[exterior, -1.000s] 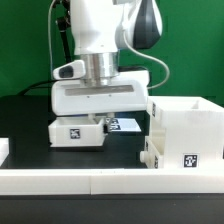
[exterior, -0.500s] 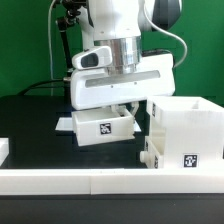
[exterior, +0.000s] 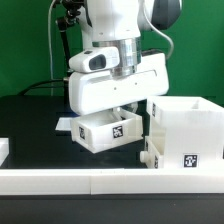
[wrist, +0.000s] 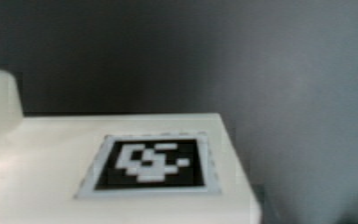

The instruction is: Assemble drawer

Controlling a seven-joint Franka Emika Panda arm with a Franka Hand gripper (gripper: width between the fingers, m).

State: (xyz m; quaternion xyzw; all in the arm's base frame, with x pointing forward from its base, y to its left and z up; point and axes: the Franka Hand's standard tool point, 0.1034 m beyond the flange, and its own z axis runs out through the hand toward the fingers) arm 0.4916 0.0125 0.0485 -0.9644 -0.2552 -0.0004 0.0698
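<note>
My gripper (exterior: 119, 108) is shut on a small white drawer tray (exterior: 108, 131) and holds it above the black table, tilted, its square tag facing the camera. The fingers are mostly hidden under the wide white hand. The tall boxy white casing (exterior: 186, 122) stands at the exterior view's right, open on top, with a tag low on its front. The held tray hangs just left of the casing, close to its wall; I cannot tell whether they touch. In the wrist view a white tray surface with a black-and-white tag (wrist: 153, 162) fills the near part; no fingers show there.
Low white border rails (exterior: 100, 182) run along the front. A thin flat white edge (exterior: 63, 123), likely the marker board, lies behind the held tray. A lower white part (exterior: 150, 153) juts from the casing's left front. A green wall stands behind.
The gripper has carried the tray to the exterior view's right, toward the casing, lifted it off the table and tilted it.
</note>
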